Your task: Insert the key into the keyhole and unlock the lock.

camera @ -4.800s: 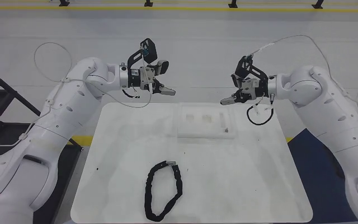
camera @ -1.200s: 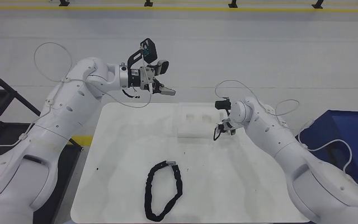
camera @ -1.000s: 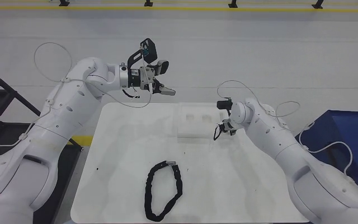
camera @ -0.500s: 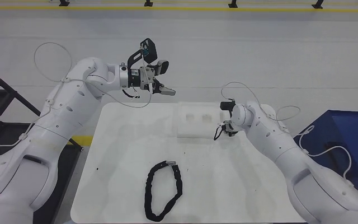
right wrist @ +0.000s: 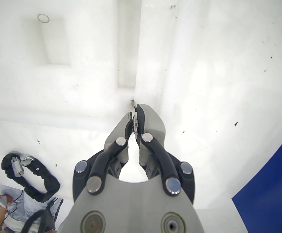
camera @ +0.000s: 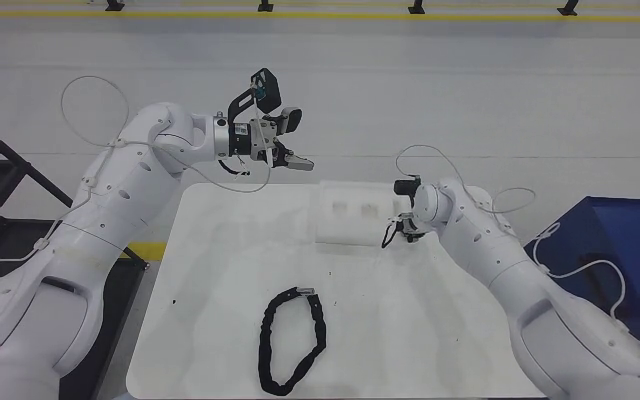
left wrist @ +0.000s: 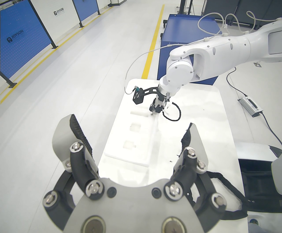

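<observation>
Up close, right hand (right wrist: 134, 112) pinches the key (right wrist: 134, 126); left hand (left wrist: 130, 123) gapes.

A white desk (camera: 200, 300) with rounded corners carries a white foam block (camera: 345, 232) at the middle of its far side. Two square recesses (camera: 343, 209) are cut into the block's top side by side, and a long narrow slot (right wrist: 127, 44) runs next to them. A small metal ring (right wrist: 43, 18) lies in a rectangular pocket. Dark specks (right wrist: 235, 123) dot the desk. On the floor stand a blue cabinet (left wrist: 185, 33) just past the desk's end and blue panels (left wrist: 22, 33) on black feet. A yellow line (left wrist: 154, 37) runs between them, and a grey power adapter (left wrist: 251, 104) lies with its cable beside the desk.
</observation>
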Motion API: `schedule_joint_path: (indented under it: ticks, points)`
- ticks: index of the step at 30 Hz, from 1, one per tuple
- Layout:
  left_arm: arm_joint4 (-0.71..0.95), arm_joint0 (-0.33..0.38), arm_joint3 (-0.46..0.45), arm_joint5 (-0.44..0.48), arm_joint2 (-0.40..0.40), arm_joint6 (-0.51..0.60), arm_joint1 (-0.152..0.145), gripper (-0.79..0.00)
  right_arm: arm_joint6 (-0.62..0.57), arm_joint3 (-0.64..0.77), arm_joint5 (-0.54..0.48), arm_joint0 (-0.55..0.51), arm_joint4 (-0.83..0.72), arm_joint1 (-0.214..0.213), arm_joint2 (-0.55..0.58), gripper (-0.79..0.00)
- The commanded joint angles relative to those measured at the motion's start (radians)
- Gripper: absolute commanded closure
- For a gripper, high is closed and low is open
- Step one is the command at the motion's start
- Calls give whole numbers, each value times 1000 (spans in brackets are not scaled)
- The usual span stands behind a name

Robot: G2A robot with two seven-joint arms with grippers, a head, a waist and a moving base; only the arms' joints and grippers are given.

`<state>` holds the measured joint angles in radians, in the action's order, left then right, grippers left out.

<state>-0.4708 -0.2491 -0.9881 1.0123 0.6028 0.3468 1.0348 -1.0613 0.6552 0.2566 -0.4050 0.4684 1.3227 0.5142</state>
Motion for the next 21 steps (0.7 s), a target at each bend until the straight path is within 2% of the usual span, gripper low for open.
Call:
schedule_joint_path:
  ticks: [1,10,16,21]
  points:
    - [0,0,0,0,0,0,0,-785,-11,10,7,3,4,-3,8,0]
    - [0,0,0,0,0,0,0,-785,-81,156,47,-13,57,-45,65,0]
    - [0,0,0,0,0,0,0,-785,-131,354,60,-75,109,-105,145,0]
    - [0,0,0,0,0,0,0,-785,-175,525,15,-164,106,-157,241,0]
